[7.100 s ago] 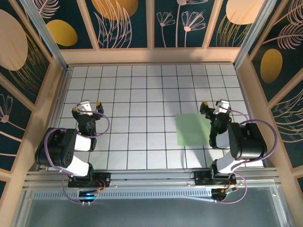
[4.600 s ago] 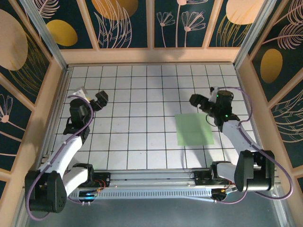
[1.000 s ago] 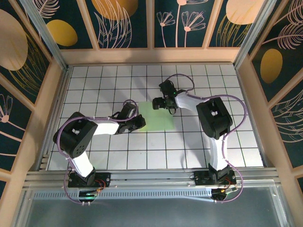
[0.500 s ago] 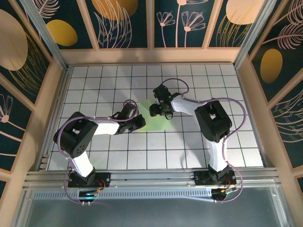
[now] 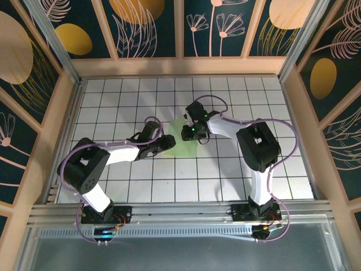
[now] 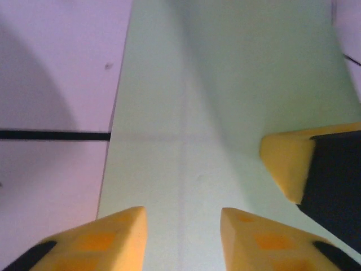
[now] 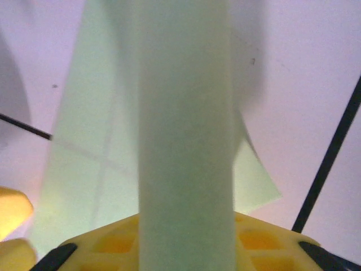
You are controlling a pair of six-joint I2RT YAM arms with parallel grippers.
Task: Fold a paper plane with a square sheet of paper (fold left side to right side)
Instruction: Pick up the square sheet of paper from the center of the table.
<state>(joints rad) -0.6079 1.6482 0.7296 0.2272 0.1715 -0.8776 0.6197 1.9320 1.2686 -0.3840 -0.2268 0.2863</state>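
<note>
**Item 1. Table (image 5: 113, 101).** White gridded top with black lines. It serves as the reference for every place below.

**Item 2. Sheet of paper (image 5: 184, 148).** Pale mint green, thin, one piece. It is on the table about its middle, a little toward the far edge. In the left wrist view it lies flat, and table grid lines show faintly through it. In the right wrist view a band of it rises off the table toward the camera while the rest lies flat beyond. No sharp crease can be made out in any view.

**Item 3. Left gripper (image 6: 183, 237).** Just left of the table's middle, low over the flat part of the sheet. Its yellow fingertips stand apart with only flat paper showing between them, so it is released and grasps nothing. A yellow fingertip (image 6: 285, 164) of the other arm shows close by on the sheet.

**Item 4. Right gripper (image 7: 186, 241).** At the table's middle, on the far side of the left gripper. Its jaws stand on either side of the raised band of paper. Whether they are clenched on it or only bracket it cannot be told.

**Condition of work.** Judged early, with the first fold only begun.
- Done: the sheet is at the table's middle, both grippers are at it, and one part is lifted.
- Left: carrying that part across, pressing the first crease, and every later fold. No paper plane exists yet.
</note>
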